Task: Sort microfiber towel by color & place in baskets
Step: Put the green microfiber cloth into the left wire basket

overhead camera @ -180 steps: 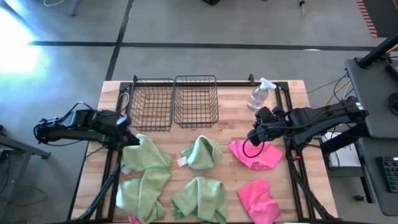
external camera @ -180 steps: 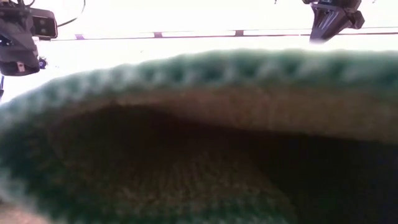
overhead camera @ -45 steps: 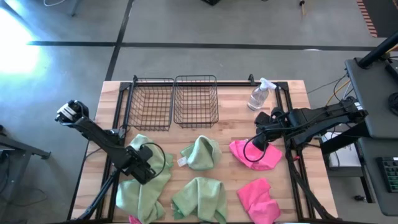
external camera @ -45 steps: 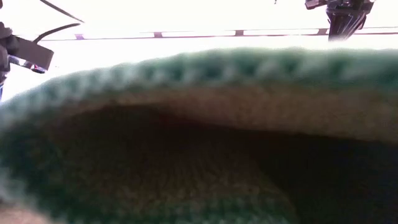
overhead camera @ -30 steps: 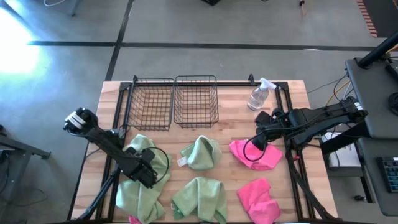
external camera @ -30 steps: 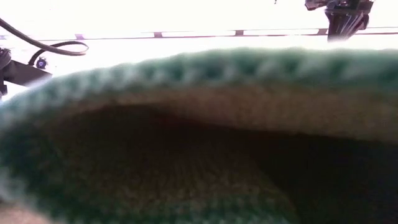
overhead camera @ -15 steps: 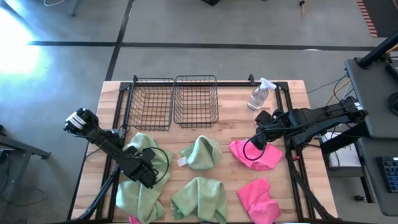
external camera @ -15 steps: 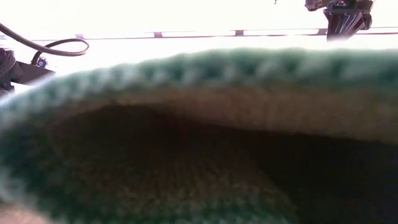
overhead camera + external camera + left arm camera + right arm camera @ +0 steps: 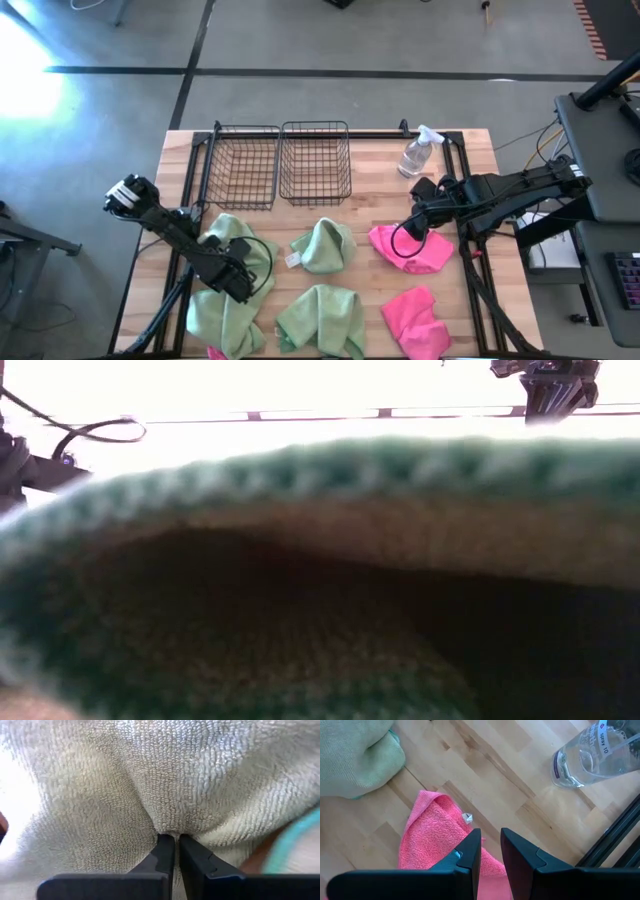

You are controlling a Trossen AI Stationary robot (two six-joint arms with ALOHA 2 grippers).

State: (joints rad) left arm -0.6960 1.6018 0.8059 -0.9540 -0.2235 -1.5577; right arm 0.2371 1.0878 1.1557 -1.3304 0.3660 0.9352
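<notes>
Tabletop: green towel (image 9: 165,785) in left gripper (image 9: 172,838).

Both baskets (image 9: 279,163) lie open-topped; spray bottle (image 9: 417,153) stands beside the right pincer (image 9: 416,215).

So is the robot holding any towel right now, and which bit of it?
Yes. The left pincer pinches a fold of a light green towel. The right pincer holds nothing.

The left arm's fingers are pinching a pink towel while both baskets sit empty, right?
Not pink: the left wrist view shows the left gripper pinching a fold of a light green towel. Both baskets are empty, as the high view shows.
</notes>
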